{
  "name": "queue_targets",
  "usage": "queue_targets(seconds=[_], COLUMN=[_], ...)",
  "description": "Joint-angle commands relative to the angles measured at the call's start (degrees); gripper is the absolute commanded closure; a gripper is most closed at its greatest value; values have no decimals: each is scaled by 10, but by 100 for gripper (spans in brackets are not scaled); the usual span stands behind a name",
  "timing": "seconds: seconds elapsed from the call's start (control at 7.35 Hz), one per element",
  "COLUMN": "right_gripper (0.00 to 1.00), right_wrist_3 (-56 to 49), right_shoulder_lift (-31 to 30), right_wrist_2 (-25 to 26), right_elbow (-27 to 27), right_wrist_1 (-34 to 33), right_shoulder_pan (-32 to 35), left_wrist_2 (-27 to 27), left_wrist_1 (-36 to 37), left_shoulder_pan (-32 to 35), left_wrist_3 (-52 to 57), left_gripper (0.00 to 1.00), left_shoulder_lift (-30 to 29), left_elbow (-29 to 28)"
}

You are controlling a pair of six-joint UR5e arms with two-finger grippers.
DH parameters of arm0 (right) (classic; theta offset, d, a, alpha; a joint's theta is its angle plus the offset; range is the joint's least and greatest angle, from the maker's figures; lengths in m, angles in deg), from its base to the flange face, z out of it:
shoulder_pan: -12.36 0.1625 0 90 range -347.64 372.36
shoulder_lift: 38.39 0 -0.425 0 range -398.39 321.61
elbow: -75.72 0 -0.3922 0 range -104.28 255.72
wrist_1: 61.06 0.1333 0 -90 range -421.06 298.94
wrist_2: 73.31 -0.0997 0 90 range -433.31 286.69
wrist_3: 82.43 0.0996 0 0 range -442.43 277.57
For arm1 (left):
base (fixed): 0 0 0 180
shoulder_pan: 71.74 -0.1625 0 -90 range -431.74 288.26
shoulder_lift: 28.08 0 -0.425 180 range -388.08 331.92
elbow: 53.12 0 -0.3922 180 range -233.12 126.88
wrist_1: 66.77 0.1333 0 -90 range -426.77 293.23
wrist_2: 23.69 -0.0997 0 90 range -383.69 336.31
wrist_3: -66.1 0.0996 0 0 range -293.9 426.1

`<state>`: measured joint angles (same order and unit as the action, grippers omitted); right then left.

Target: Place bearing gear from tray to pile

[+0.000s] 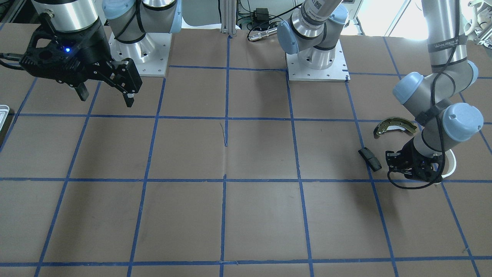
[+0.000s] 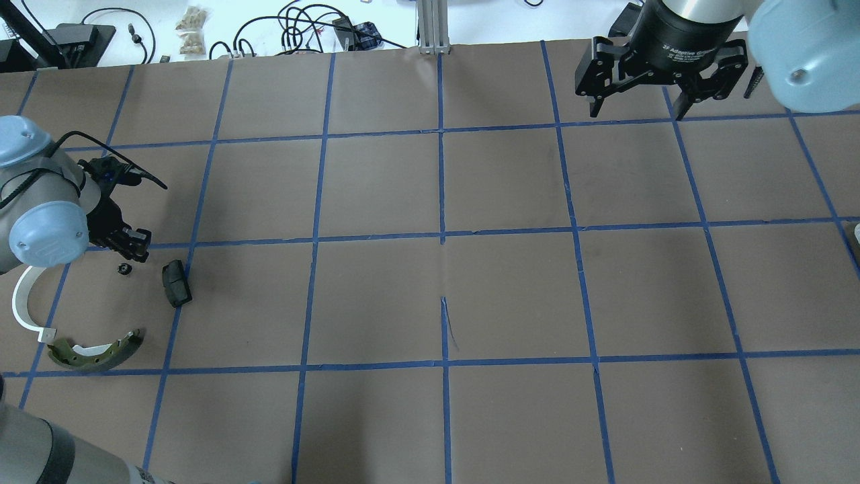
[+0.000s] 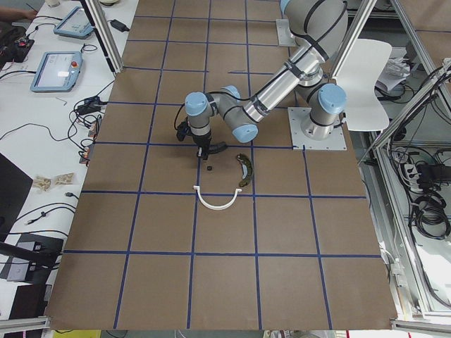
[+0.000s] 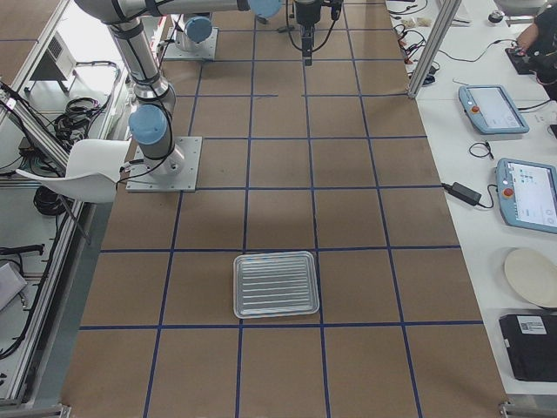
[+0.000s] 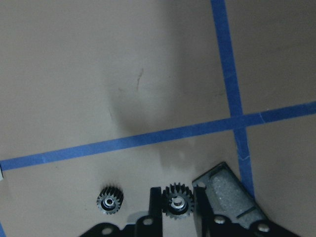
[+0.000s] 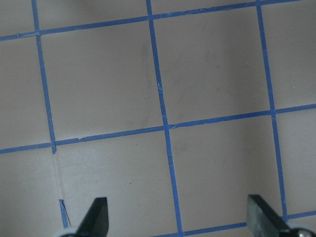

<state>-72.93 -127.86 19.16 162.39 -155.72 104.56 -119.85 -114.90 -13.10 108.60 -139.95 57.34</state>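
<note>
The bearing gear (image 5: pixel 177 201), axis vertical, is clamped in the downward-pointing left gripper (image 5: pixel 177 193), with a second gear (image 5: pixel 109 200) at its nine o'clock. The right gripper (image 2: pixel 637 111) hangs spread.

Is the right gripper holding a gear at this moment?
No, the right gripper is wide open in its wrist view and grips nothing.

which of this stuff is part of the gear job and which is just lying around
Job: bearing gear in left gripper; tray; pile: brake shoe, white arc, black block, second gear.
Lying about: cables, tablets, round plate.
</note>
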Motion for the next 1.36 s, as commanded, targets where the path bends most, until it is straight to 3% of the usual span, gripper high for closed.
queue_targets(seconds=[0.0, 0.14, 0.27, 0.41, 0.54, 0.82, 1.09, 1.22], right_gripper=[0, 0, 0, 0, 0, 0, 0, 0], right_wrist_3=[0, 0, 0, 0, 0, 0, 0, 0], right_shoulder_lift=[0, 0, 0, 0, 0, 0, 0, 0], right_wrist_2=[-1, -1, -1, -2, -1, -2, -2, -2], right_elbow=[0, 0, 0, 0, 0, 0, 0, 0], right_wrist_1=[0, 0, 0, 0, 0, 0, 0, 0], right_shoulder_pan=[0, 0, 0, 0, 0, 0, 0, 0], left_wrist_2=[2, 2, 0, 3, 2, 4, 7, 7], left_wrist_1=[9, 9, 8, 6, 1, -50, -148, -201], left_shoulder_pan=[-13, -13, -15, -13, -13, 7, 90, 166], left_wrist_3=[10, 10, 10, 9, 9, 1, -89, -201], left_gripper=[100, 100, 61, 15, 9, 8, 8, 1], left_shoulder_lift=[-4, -4, -3, -3, -2, 34, 92, 109], left_elbow=[5, 6, 6, 5, 4, -12, -51, -81])
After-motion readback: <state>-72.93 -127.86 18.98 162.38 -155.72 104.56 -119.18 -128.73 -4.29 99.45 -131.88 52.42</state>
